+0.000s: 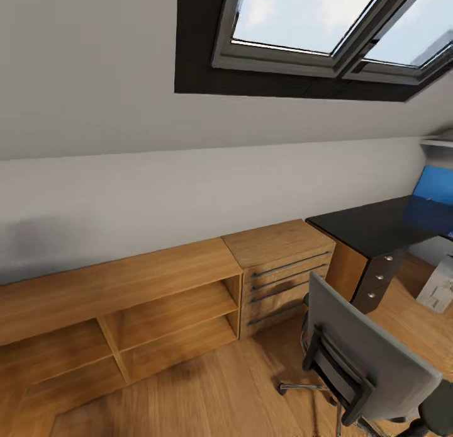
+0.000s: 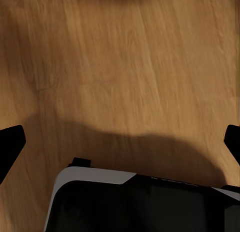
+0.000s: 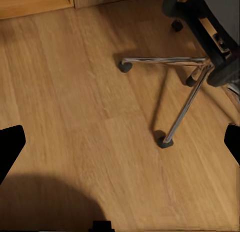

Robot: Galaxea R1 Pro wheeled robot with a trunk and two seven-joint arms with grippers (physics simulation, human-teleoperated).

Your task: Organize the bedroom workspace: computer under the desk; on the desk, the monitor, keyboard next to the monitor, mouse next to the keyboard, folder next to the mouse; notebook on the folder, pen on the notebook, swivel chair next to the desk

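The swivel chair (image 1: 371, 355) stands at the lower right of the head view, its grey back turned to me. Its chrome star base (image 3: 187, 79) with castors shows on the floor in the right wrist view. Beyond it is the desk (image 1: 371, 226) with a glossy black top, black drawers and a blue back panel (image 1: 435, 186). A light grey case, probably the computer (image 1: 437, 289), stands on the floor by the desk at the right edge. My left gripper (image 2: 122, 144) and right gripper (image 3: 122, 147) both hang open over the wooden floor, holding nothing.
Low wooden shelving (image 1: 119, 317) and a wooden drawer unit (image 1: 283, 273) run along the grey sloped wall, left of the desk. A dark-framed skylight (image 1: 302, 21) is above. My own base (image 2: 140, 202) shows under the left gripper.
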